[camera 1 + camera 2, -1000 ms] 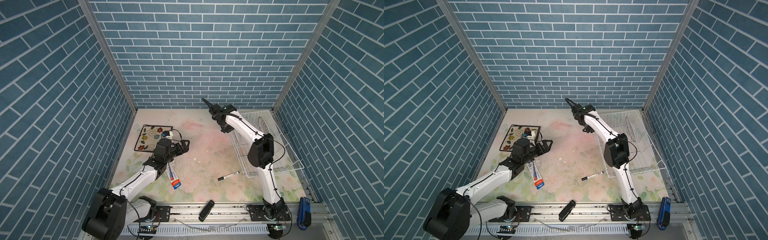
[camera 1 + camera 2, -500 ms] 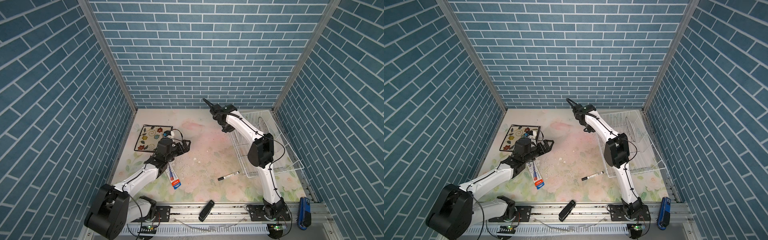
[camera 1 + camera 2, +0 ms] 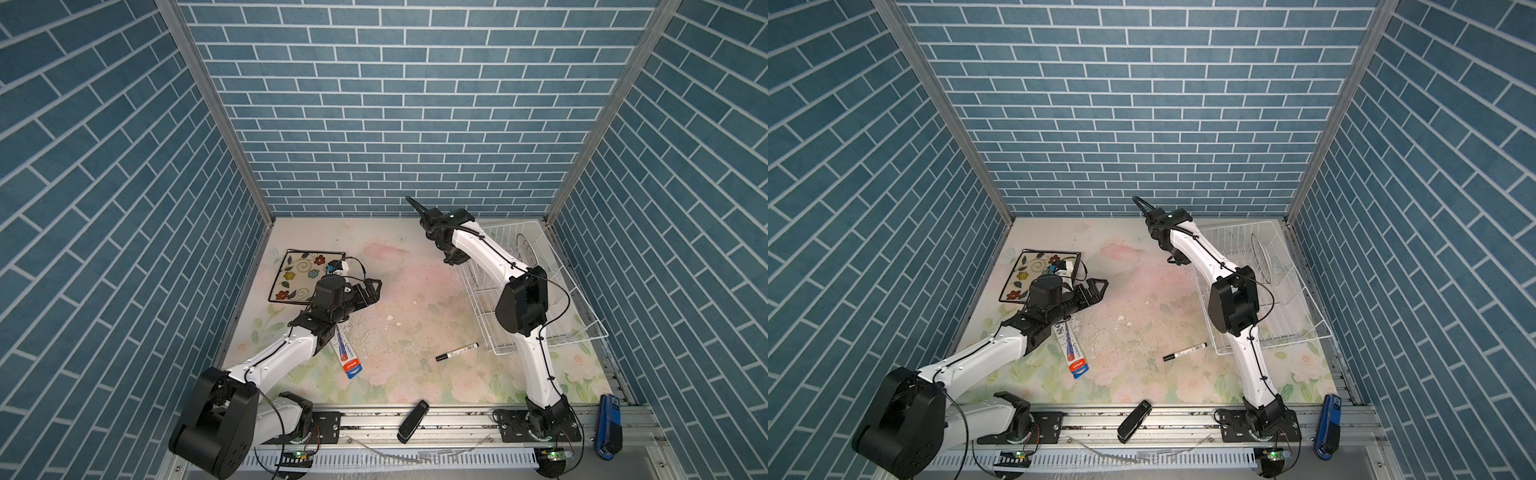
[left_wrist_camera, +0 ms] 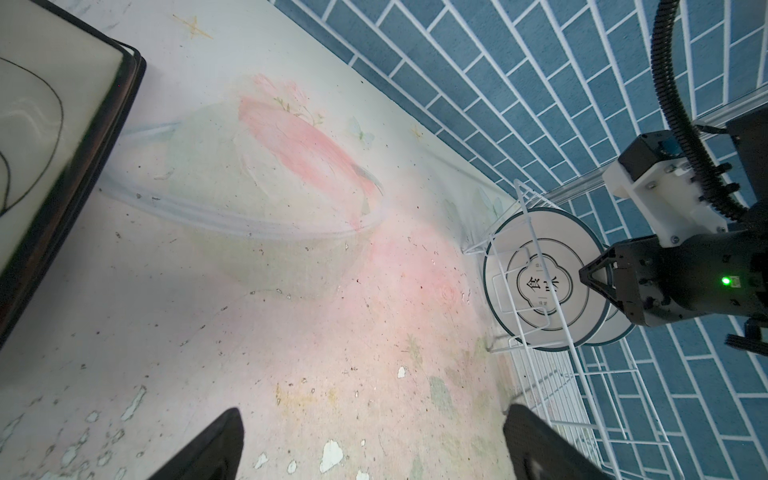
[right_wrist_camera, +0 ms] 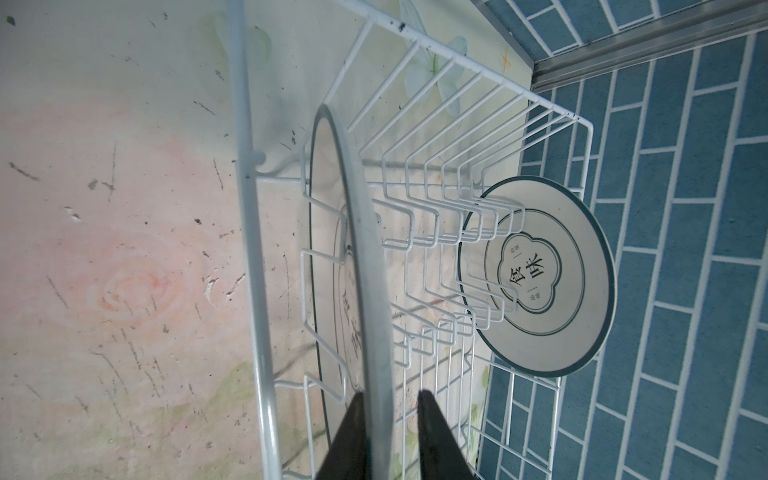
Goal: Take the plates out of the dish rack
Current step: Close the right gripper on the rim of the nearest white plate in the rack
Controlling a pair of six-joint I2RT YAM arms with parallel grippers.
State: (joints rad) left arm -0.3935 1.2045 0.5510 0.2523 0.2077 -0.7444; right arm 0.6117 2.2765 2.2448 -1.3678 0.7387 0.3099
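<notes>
The white wire dish rack [image 3: 577,286] [image 5: 249,249] stands at the right. Two round white plates with dark rims stand upright in it. My right gripper [image 5: 390,395] [image 3: 455,259] straddles the rim of the nearer round plate [image 5: 365,291] [image 4: 540,282]. One finger lies against the rim and a narrow gap shows at the other. The farther round plate [image 5: 540,274] leans at the rack's end. The flowered square plate [image 3: 305,276] [image 4: 41,124] lies flat at the far left. My left gripper [image 4: 374,415] [image 3: 370,291] hovers open and empty beside it.
A black marker [image 3: 457,352] lies on the mat in front of the rack. A toothpaste tube [image 3: 347,357] lies under my left arm. A black object [image 3: 413,419] and a blue one [image 3: 609,424] rest on the front rail. Brick walls enclose three sides.
My right gripper's jaws have narrowed around the nearer round plate's rim. The left arm has barely moved and its gripper stays wide open.
</notes>
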